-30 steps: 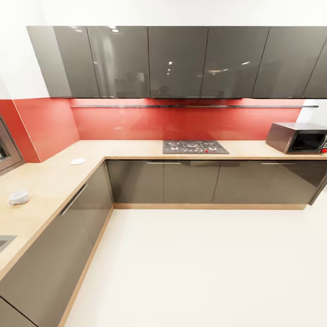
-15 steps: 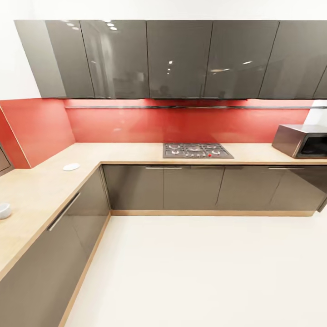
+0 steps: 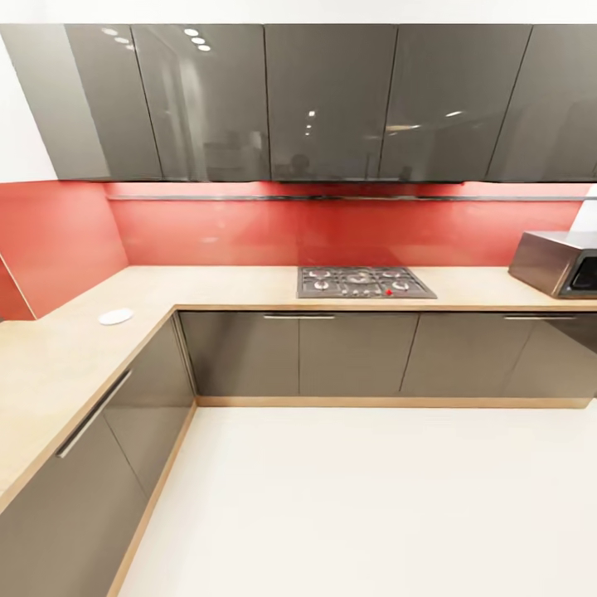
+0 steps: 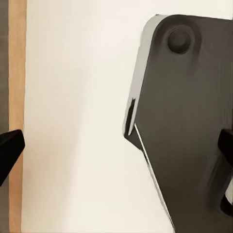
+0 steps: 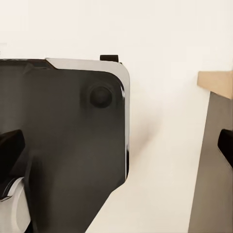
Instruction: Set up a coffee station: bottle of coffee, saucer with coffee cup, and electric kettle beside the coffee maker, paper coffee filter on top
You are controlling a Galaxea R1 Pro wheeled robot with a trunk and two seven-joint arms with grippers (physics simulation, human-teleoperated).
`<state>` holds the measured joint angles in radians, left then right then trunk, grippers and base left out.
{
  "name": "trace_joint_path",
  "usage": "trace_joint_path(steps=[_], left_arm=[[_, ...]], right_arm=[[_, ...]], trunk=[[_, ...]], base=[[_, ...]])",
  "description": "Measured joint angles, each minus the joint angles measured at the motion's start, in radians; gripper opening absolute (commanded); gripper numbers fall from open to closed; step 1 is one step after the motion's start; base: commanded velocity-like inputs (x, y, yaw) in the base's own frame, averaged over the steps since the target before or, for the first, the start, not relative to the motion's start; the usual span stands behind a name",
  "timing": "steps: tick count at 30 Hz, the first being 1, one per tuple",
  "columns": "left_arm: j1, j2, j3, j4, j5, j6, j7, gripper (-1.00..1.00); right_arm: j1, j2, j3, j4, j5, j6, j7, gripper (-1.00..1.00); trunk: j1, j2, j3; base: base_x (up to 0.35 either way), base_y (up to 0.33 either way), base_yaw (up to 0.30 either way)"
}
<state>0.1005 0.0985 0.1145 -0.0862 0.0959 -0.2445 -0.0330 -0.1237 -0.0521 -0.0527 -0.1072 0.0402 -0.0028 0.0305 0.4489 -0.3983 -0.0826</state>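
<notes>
**Saucer spotted, both pincers hanging slack**

Saucer (image 3: 115, 316) is seen from the head, lying flat on the kitchen countertop (image 3: 249, 283) near its corner, well apart from either pincer. At the left wrist, the left gripper (image 4: 116, 145) is spread wide above pale floor, nothing grasped. At the right wrist, the right gripper (image 5: 116, 145) is likewise released and empty, probably parked for travel.

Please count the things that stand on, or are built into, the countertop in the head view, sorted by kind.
saucer: 1
gas hob: 1
microwave: 1
Total: 3
</notes>
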Motion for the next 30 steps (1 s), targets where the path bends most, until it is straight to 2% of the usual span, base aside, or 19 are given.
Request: trace_joint_path(steps=[4, 14, 30], left_arm=[[0.0, 0.012, 0.022, 0.001, 0.02, -0.002, -0.013, 1.0], [0.0, 0.014, 0.02, 0.003, 0.02, -0.002, -0.009, 1.0], [0.0, 0.012, 0.02, 0.006, 0.019, 0.0, -0.003, 1.0]], right_arm=[[0.0, 0.0, 0.0, 0.0, 0.0, 0.0, 0.0, 1.0], [0.0, 0.002, 0.0, 0.0, 0.001, 0.0, 0.0, 1.0], [0.0, -0.002, 0.0, 0.012, 0.004, 0.0, 0.0, 1.0]], trunk=[[0.0, 0.0, 0.0], [0.0, 0.0, 0.0], [0.0, 0.0, 0.0]], base=[[0.334, 0.0, 0.0], [0.336, 0.0, 0.025], [0.336, -0.04, 0.234]])
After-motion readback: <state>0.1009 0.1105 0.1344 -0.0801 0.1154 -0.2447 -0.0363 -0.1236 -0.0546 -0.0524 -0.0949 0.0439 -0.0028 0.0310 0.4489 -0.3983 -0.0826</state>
